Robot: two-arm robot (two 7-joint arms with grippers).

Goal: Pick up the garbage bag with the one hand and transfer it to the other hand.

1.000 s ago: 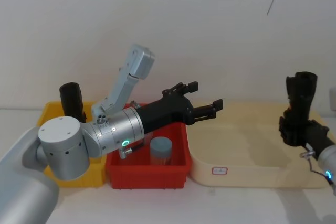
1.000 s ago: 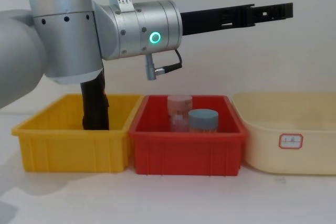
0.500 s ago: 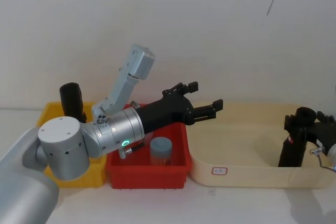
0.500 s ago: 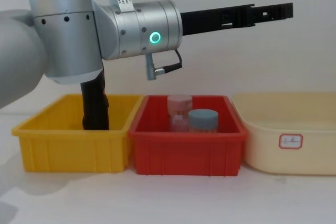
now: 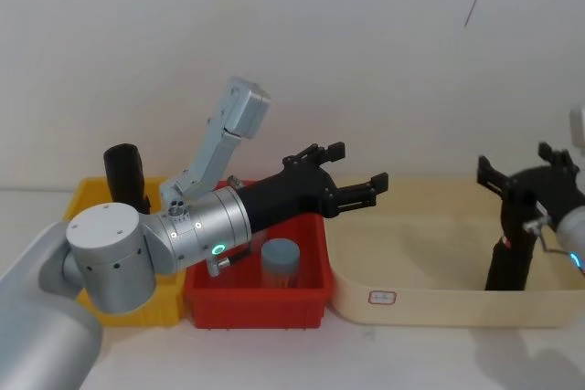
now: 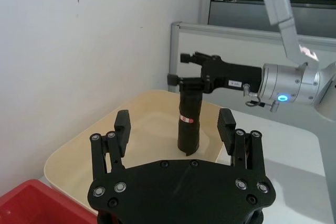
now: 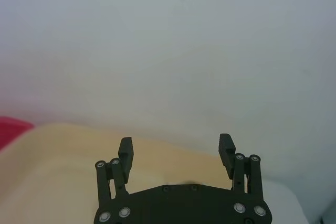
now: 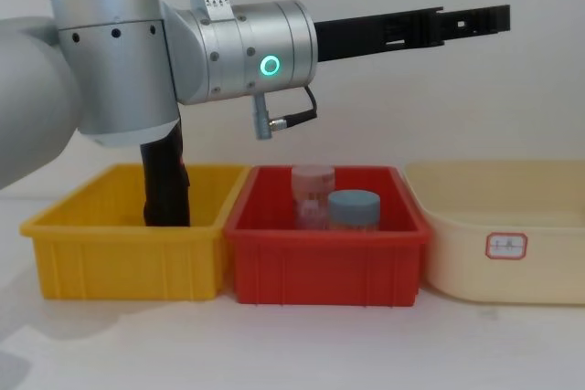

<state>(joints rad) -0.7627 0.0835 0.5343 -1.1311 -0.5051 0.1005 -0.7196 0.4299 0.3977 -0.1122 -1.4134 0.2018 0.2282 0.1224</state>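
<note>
The garbage bag (image 5: 508,260), a tall black crinkly roll with a small red mark, stands upright in the cream tray (image 5: 430,303). In the left wrist view the bag (image 6: 188,121) rises from the tray floor. My right gripper (image 5: 519,171) hovers just over its top, open, with nothing between the fingers (image 7: 125,150). My left gripper (image 5: 358,164) hangs open in the air above the seam between the red bin and the cream tray, a good way left of the bag. From the side it (image 8: 475,20) juts out high over the bins.
A second black roll (image 5: 122,175) stands in the yellow bin (image 8: 119,258). The red bin (image 8: 324,262) holds a jar with a blue lid (image 8: 354,209) and a taller pink-lidded jar (image 8: 312,191). A white wall closes off the back.
The right gripper carried the bag down from the air into the cream tray, then opened and rose off it. The left arm has stayed still.
</note>
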